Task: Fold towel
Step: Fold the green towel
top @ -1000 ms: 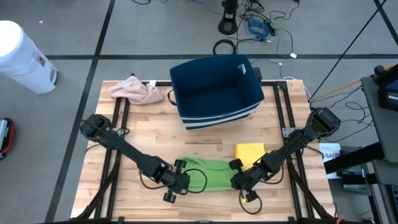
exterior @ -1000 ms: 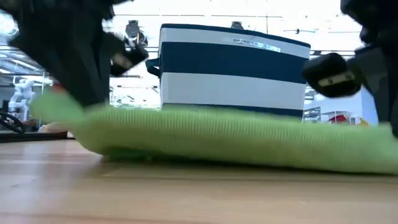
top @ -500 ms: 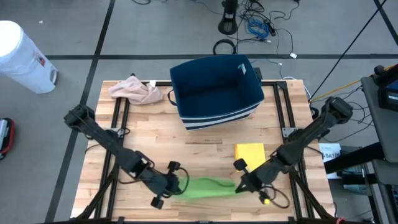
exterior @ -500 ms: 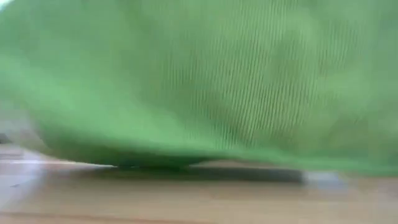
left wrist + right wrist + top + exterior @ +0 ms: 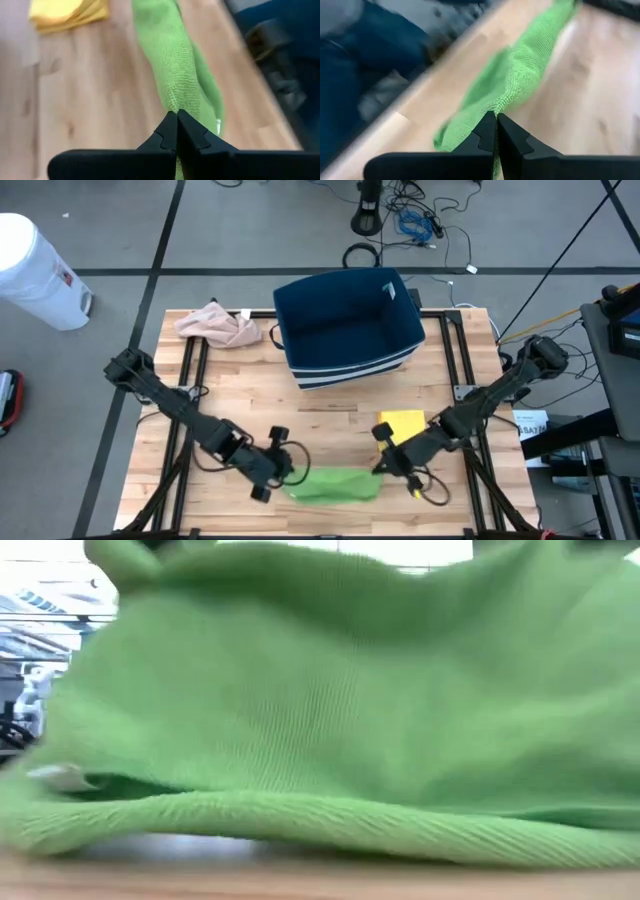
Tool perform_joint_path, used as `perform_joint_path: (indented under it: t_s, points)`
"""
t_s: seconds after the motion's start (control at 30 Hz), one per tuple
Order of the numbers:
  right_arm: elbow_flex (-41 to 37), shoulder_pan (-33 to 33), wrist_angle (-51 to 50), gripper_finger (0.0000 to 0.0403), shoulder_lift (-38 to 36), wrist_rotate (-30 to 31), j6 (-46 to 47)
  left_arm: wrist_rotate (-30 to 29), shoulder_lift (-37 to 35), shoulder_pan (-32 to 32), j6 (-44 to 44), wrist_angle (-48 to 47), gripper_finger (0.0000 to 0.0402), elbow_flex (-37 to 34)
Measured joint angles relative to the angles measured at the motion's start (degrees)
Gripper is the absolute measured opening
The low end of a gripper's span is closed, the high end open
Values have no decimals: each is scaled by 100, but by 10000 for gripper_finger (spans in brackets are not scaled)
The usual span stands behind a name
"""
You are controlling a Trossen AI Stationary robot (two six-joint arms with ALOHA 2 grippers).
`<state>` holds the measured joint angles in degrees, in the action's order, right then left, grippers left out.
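The green towel [image 5: 333,483] lies near the front edge of the table [image 5: 330,395], stretched between both arms. One end is pinched by the closed left end effector [image 5: 283,475], the other by the closed right end effector [image 5: 383,467]. For a clean fold, both ends would best be carried level and together, so the edges meet square. Beside it a yellow cloth [image 5: 401,426] is seen, farther back a navy basket [image 5: 347,323] and a pink cloth [image 5: 218,325]. No writing can be read.
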<state>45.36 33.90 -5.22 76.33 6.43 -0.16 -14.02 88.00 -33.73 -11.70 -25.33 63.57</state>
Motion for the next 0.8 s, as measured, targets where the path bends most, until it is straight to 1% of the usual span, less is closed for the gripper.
perform_joint_path:
  t_s: [0.1, 0.2, 0.37, 0.43, 0.6, 0.8]
  points:
    - [0, -239, -285, 2, 162, 268, -59, -256, 45, 220, 18, -299, 1, 0]
    - [-1, -490, -359, 2, 232, 292, -191, -460, 45, 414, 23, -514, 1, 0]
    - [-2, -908, -639, 3, 234, 305, -208, -483, 138, 712, -199, -1068, 1, 0]
    - [-2, -1068, -840, 9, 234, 406, -206, -484, 232, 798, -344, -1224, 5, 0]
    - [-2, -1371, -1347, 46, 234, 870, -138, -490, 526, 997, -342, -1271, 32, 0]
    - [-2, -1535, -1422, 115, 234, 885, -33, -508, 709, 1241, -317, -1317, 71, 0]
